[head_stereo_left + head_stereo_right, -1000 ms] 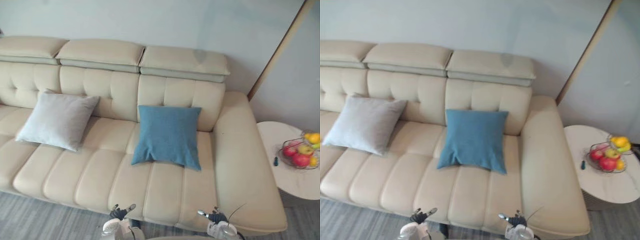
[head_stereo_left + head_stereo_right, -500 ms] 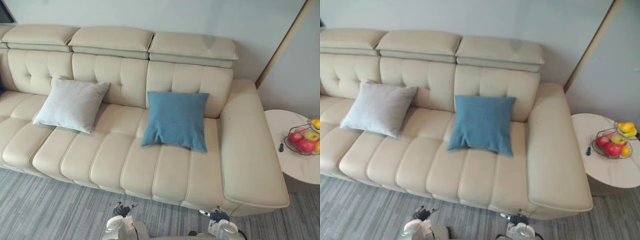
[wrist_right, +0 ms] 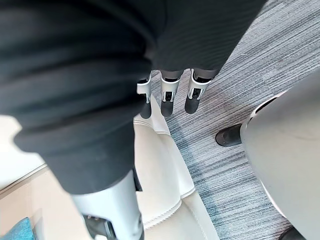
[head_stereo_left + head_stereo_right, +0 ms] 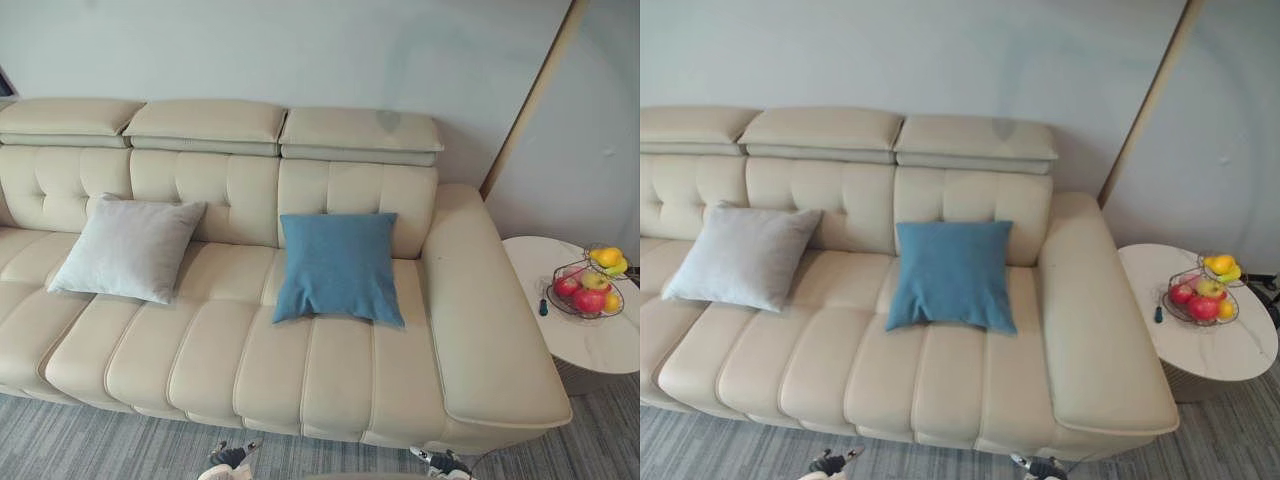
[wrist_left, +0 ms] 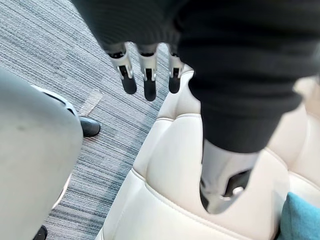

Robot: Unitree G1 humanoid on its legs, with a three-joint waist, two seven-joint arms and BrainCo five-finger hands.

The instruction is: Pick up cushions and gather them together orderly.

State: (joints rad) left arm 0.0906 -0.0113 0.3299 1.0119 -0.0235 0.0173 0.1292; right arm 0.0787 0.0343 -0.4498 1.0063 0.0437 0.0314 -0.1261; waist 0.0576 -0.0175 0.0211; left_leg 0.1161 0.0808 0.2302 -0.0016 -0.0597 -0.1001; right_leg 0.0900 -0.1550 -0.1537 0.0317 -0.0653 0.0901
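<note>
In the left eye view, a long cream leather sofa (image 4: 330,370) stands against the pale wall, and both cushions lie on it, well apart from each other. The square light grey fabric cushion (image 4: 128,248) leans against the sofa's backrest on the side toward my left. The square blue fabric cushion (image 4: 338,267) leans against the backrest under the sofa's last headrest, near the broad armrest on my right. Neither cushion touches the other, and neither is in my hands. My left hand (image 5: 146,80) hangs in front of the sofa's front edge, over the grey striped carpet (image 4: 100,445), its fingers straight and relaxed, thumb apart, holding nothing. My right hand (image 3: 169,97) hangs likewise by the sofa's front edge nearer the armrest, fingers loose and empty. Just beyond the sofa's armrest end stands a round white side table (image 4: 590,345), bearing a wire basket of red apples and yellow fruit (image 4: 585,290).
</note>
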